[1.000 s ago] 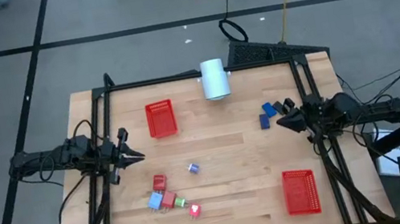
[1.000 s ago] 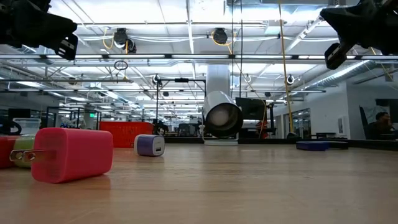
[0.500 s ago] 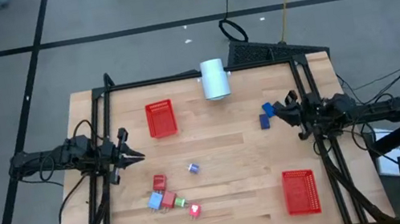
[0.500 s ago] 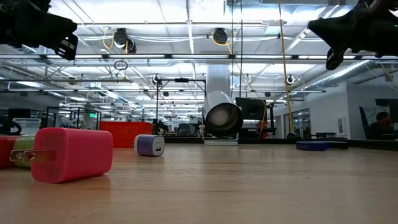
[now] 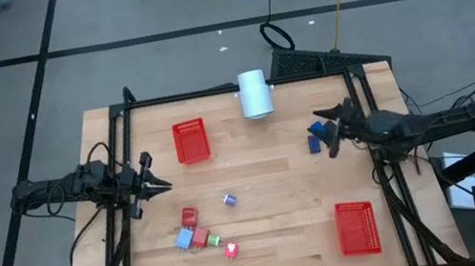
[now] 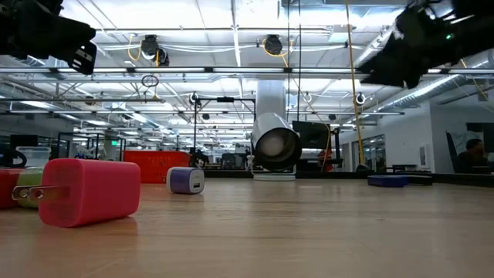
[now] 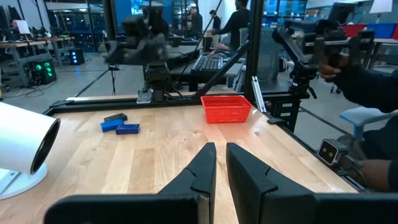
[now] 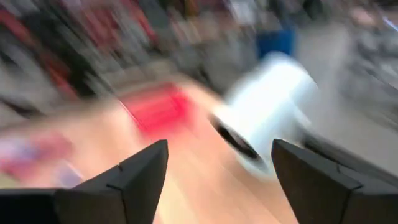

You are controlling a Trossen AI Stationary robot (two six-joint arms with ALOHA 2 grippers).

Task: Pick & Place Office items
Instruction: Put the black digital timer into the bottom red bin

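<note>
Two groups of office items lie on the table (image 5: 275, 243): near the right gripper (image 5: 331, 129), just beside its spread fingers, sit two dark blue pieces (image 5: 315, 135) with a black one touching them, hard to separate from above; toward the left front is a cluster of a red piece (image 5: 189, 217), a light blue piece (image 5: 184, 240), another red one (image 5: 230, 248), and, a little apart, a tiny bluish-white cube (image 5: 229, 199). The right gripper hangs above the table with its fingers released wide and nothing between them. The left gripper (image 5: 156, 186) waits at the left edge, fingers clenched together on nothing. One red basket (image 5: 191, 142) stands at the back left, another (image 5: 357, 228) at the front right, and a white cylinder (image 5: 254, 93) lies at the back edge. Judging by their look, the pieces are small, light, hard plastic blocks, stiff and probably smooth, so they could skid or twist if pinched off-centre. The dark blue ones look long and flat; I would take one across its short width, at the middle, with the fingers coming straight down so the neighbour is not nudged. The red plug block in the low view has metal prongs, best avoided in favour of its flat sides.
</note>
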